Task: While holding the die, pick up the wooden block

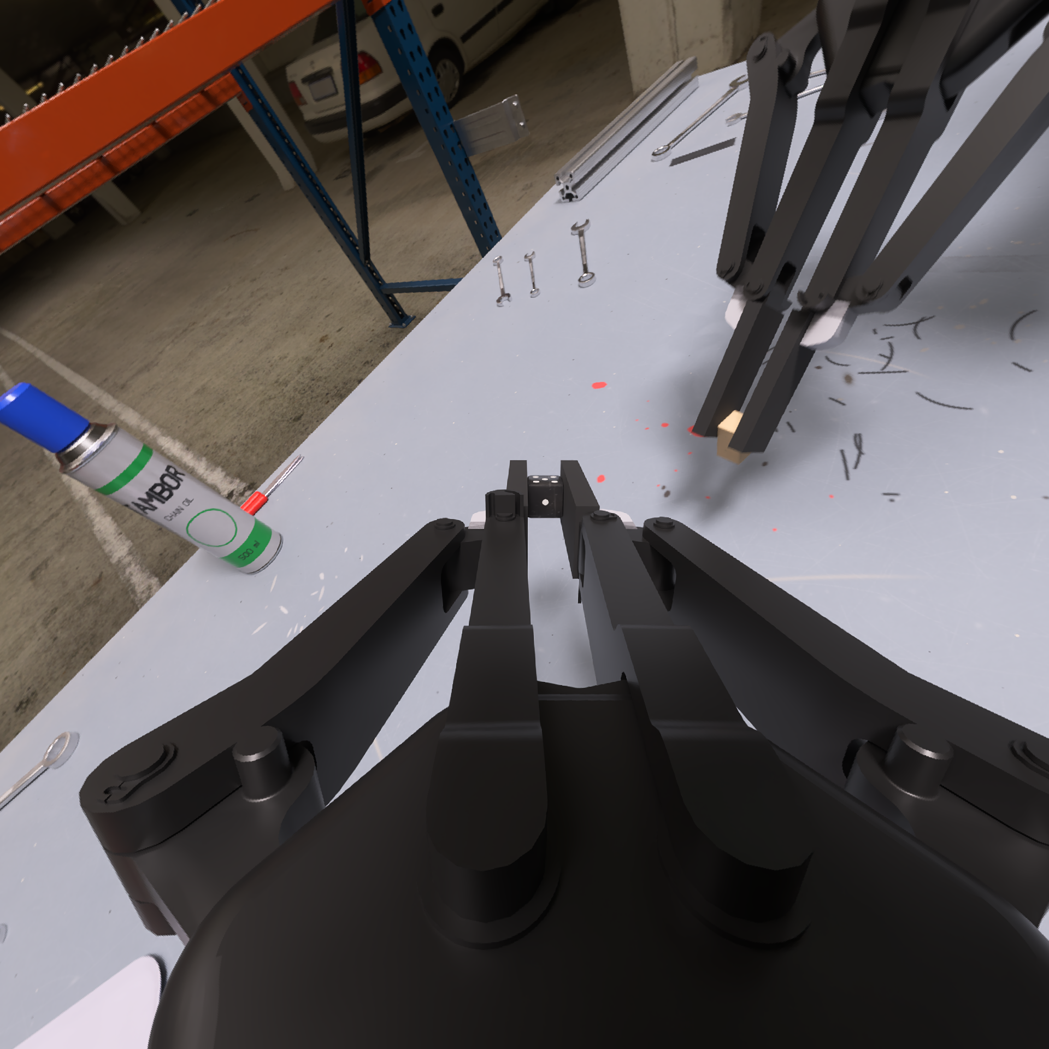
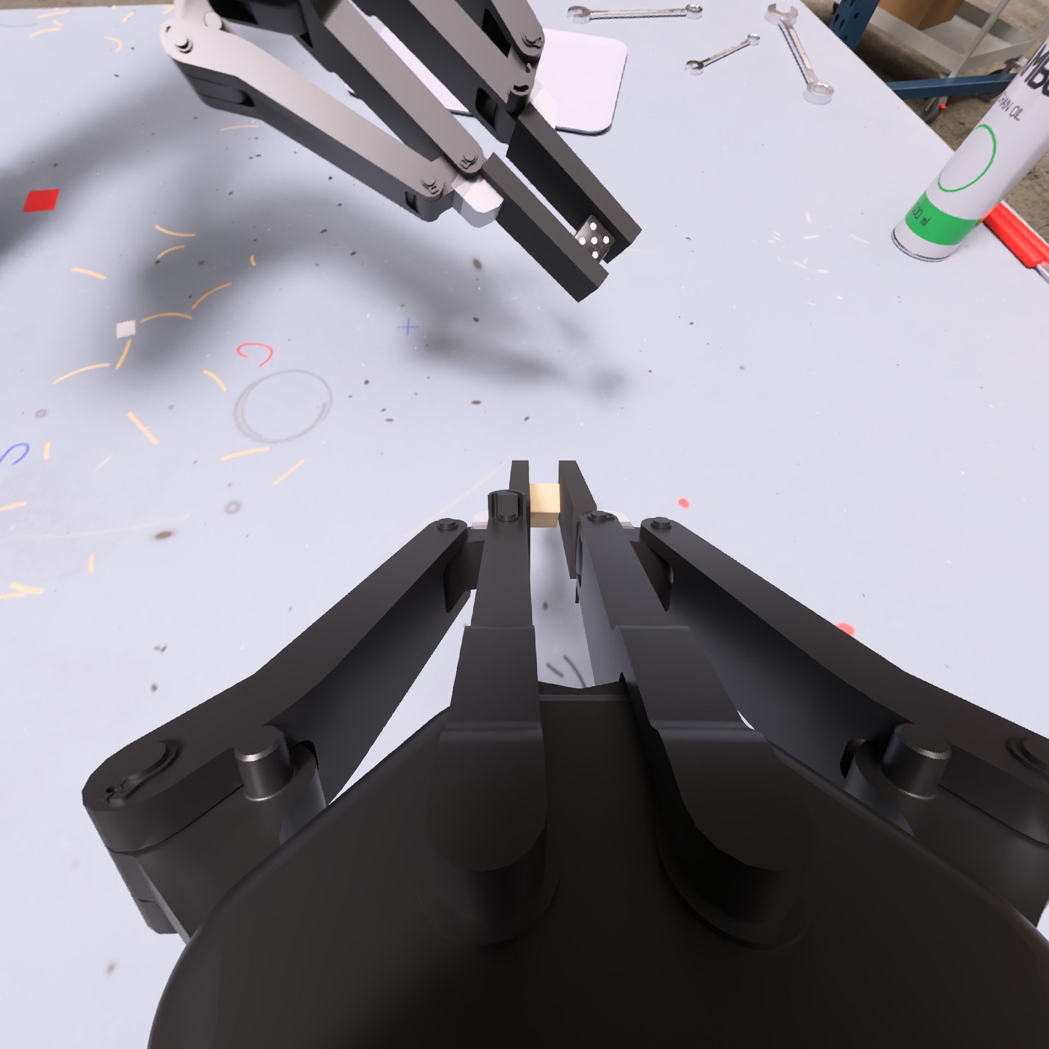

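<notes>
My left gripper [image 1: 544, 474] is shut on a small black die [image 1: 544, 495] with white pips, held above the grey table [image 1: 397, 426]. It also shows in the right wrist view [image 2: 604, 264], with the die [image 2: 594, 239] between its fingertips, casting a shadow on the table below. My right gripper [image 2: 543, 474] is shut on a small light wooden block [image 2: 544, 503]. In the left wrist view the right gripper [image 1: 732, 440] comes down from the upper right with the wooden block [image 1: 729, 437] pinched at its tips, close to the table surface.
A spray can [image 1: 170, 499] with a blue cap stands at the table's left edge, a red-handled tool [image 1: 267, 491] beside it. Three small wrenches [image 1: 533, 272], an aluminium rail [image 1: 624, 136] and more wrenches [image 2: 794, 51] lie farther off. A white pad [image 2: 579, 85] sits behind the left gripper.
</notes>
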Controlling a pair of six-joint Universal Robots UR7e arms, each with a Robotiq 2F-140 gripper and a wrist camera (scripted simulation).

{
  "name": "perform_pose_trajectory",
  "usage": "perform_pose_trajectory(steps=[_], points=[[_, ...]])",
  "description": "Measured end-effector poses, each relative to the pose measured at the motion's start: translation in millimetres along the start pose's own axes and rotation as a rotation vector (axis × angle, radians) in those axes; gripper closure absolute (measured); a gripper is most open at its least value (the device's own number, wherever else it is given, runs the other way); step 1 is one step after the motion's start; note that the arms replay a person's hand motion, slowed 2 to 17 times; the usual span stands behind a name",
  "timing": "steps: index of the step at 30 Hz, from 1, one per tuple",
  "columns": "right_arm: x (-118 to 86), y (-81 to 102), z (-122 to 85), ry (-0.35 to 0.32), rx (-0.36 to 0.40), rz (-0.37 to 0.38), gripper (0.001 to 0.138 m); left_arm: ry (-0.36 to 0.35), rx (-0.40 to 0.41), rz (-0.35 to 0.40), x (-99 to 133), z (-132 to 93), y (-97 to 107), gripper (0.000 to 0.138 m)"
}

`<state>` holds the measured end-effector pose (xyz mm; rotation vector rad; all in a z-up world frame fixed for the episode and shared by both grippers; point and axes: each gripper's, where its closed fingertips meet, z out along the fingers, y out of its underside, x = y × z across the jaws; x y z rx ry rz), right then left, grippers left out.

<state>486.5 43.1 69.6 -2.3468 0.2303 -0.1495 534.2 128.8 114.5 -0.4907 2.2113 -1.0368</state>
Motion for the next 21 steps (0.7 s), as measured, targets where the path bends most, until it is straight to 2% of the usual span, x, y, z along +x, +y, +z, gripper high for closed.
perform_pose_trajectory(steps=[7, 12, 21], points=[[-12, 25.5, -41, 0.001, -0.011, -0.029, 0.125, 0.033, 0.005, 0.044, 16, 4, -7, 0.123], [-21, 54.7, -65, 0.004, -0.063, -0.029, 0.125, 0.085, 0.017, 0.067, 34, 8, -14, 0.123], [-38, 106.0, -90, -0.011, -0.169, -0.008, 0.125, 0.173, 0.012, 0.122, 67, 16, -23, 0.123]])
